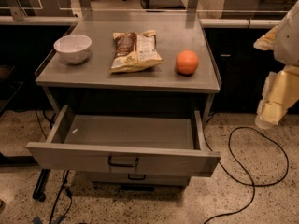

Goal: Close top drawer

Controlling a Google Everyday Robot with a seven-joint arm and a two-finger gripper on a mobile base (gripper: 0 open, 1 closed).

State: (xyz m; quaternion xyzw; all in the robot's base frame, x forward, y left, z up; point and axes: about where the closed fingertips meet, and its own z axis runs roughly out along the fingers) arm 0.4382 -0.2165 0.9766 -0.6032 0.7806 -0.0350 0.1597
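Note:
The top drawer (70,157) is pulled far out of the grey cabinet and its tray is empty. Its flat front panel faces me with a small black loop handle (123,162) at the centre. Just below it a lower drawer (159,178) with a similar black handle sits pushed in. My gripper (272,107) hangs at the right edge of the view, pointing down. It is to the right of the drawer and apart from it, well above the drawer opening.
On the cabinet top (98,76) stand a white bowl (72,48), a chip bag (135,50) and an orange (187,62). A black cable (252,171) loops on the speckled floor at the right. More cables and a black leg (41,185) lie at the lower left.

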